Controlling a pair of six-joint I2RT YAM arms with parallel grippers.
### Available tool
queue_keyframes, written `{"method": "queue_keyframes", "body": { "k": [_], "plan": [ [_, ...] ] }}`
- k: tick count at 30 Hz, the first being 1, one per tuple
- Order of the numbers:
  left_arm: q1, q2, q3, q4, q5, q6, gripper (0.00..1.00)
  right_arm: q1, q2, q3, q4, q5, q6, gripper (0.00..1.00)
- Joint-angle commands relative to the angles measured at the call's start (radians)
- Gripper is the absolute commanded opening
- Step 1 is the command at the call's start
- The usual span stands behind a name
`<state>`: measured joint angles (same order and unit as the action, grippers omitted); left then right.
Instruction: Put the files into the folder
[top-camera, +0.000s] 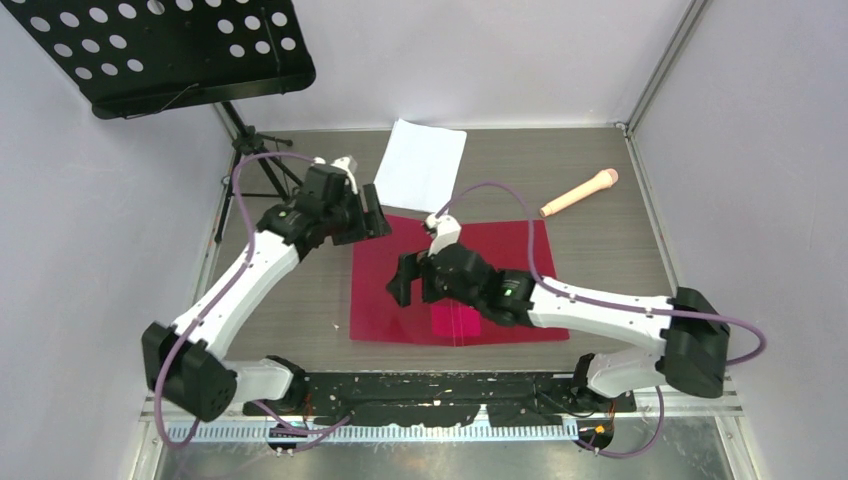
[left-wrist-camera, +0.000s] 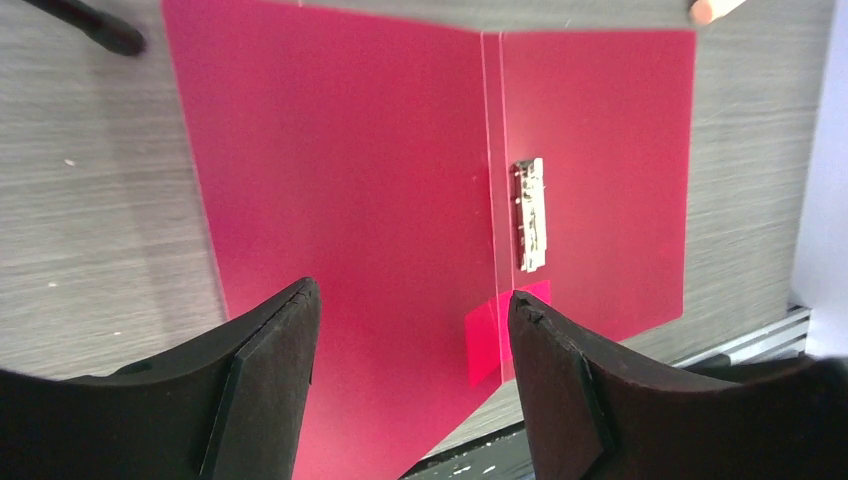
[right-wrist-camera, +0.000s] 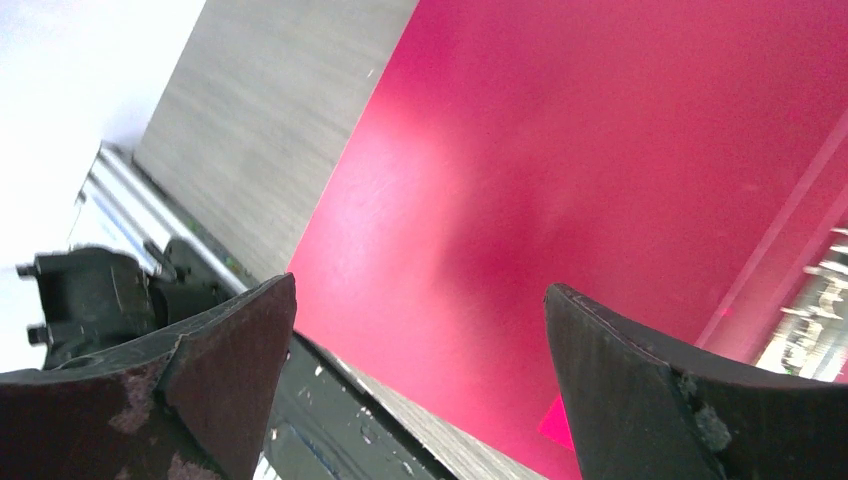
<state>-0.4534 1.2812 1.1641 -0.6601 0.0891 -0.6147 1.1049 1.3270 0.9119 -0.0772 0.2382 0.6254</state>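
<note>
The folder (top-camera: 480, 240) is seen lying open and flat at the middle of the table (top-camera: 610, 270), inner side up. Its near edge runs approx. parallel to the black rail (top-camera: 440, 385) at the arms' bases. In the left wrist view the spine crease is shown, w/ the metal clip (left-wrist-camera: 530, 215) just right of it and the pink patch (left-wrist-camera: 488, 340) at one end of the crease.

The files (top-camera: 420, 163) are placed on the table beyond the folder's far edge, slightly turned. Their near corner reaches that edge; whether it touches or overlaps cannot be told.

The left gripper (top-camera: 375, 210) is held at the folder's far left corner, fingers (left-wrist-camera: 265, 390) apart, nothing betw. them. The right gripper (top-camera: 400, 283) is held over the left half of the folder, fingers (right-wrist-camera: 230, 380) spread wide, also w/ nothing betw. them; only red cover is seen under it.

Bare table is left on both sides of the folder. A pink mic-like rod (top-camera: 580, 192) is laid near the folder's far right corner, apart from it. A black music stand (top-camera: 170, 50) is set at the far left, its legs beside the left arm.
</note>
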Motion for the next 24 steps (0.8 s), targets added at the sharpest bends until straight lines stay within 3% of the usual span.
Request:
{"method": "queue_keyframes", "body": {
  "k": [1,5,10,14,19,24],
  "plan": [
    [-0.061,0.077,-0.017,0.122,0.008,-0.037,0.67,-0.108,-0.022,-0.056,-0.187,0.147,0.015,0.96],
    [-0.082,0.117,-0.089,0.181,0.007,-0.065,0.65,-0.193,0.03,-0.099,-0.232,0.204,-0.047,0.9],
    [-0.09,0.111,-0.159,0.231,0.008,-0.084,0.62,-0.196,0.176,-0.068,-0.226,0.245,-0.088,0.71],
    [-0.093,0.098,-0.215,0.254,0.006,-0.1,0.61,-0.188,0.276,-0.042,-0.21,0.251,-0.105,0.47],
    [-0.103,0.069,-0.28,0.269,0.006,-0.108,0.59,-0.137,0.292,-0.092,-0.13,0.205,-0.114,0.24],
    [-0.103,0.079,-0.319,0.287,0.02,-0.108,0.58,-0.024,0.265,-0.14,-0.114,0.233,-0.114,0.16]
  ]
}}
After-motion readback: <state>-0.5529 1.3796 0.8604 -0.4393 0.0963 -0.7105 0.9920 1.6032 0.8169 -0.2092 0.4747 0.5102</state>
